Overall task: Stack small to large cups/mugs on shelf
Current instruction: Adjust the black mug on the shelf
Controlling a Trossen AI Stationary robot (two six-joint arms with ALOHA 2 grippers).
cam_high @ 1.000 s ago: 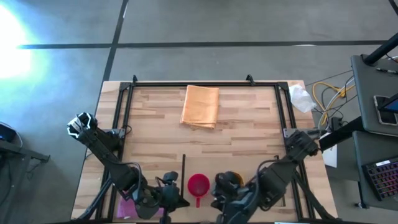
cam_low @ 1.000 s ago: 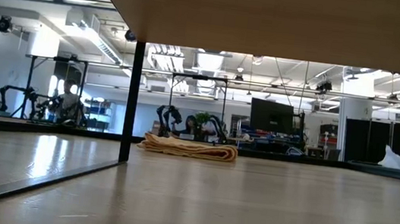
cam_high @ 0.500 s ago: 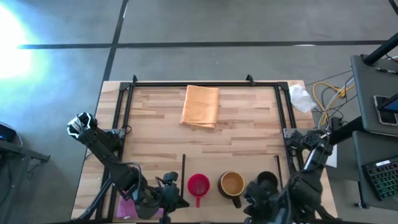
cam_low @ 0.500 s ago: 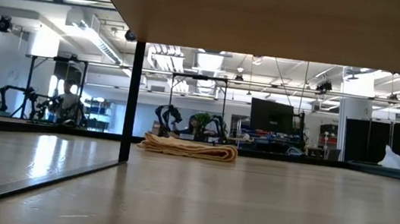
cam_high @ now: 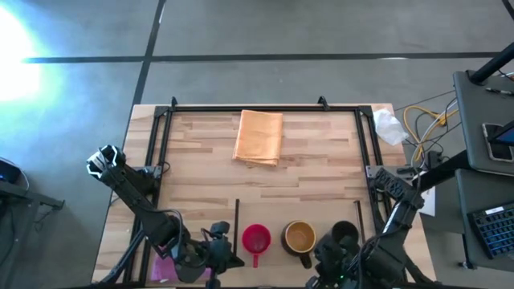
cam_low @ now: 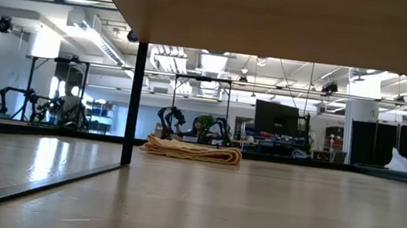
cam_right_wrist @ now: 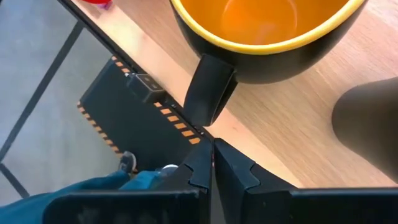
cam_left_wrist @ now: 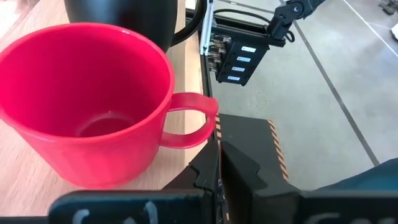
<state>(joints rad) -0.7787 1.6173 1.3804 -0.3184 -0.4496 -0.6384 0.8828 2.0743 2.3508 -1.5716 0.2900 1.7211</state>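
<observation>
Three mugs stand in a row at the near edge of the table [cam_high: 321,172], on top of the raised pale-wood shelf [cam_high: 297,205] edged by thin dark strips: the pink-red mug [cam_high: 256,238] on the left, the brown mug [cam_high: 299,238] with the yellow inside in the middle, and the black mug [cam_high: 344,234] on the right, each just beside the next and all upright. From above, the black mug is partly covered by the right arm, so its rim and handle are hard to make out. The left gripper [cam_left_wrist: 217,163] sits at the table's near edge, just left of the pink-red mug, its fingers pressed together with nothing between them; its own camera shows that mug's handle just ahead of the fingertips, and whether they touch cannot be told. The right gripper [cam_right_wrist: 212,155] is raised at the near edge below the brown mug, its fingers also together and empty, with the mug's dark handle just beyond the tips. From above the left gripper is in plain view. A folded orange cloth [cam_high: 259,137] lies toward the far side, well apart from the mugs. The level camera shows only that cloth [cam_low: 191,150] and a dark post [cam_low: 135,104]; mugs and grippers are out of its sight.
</observation>
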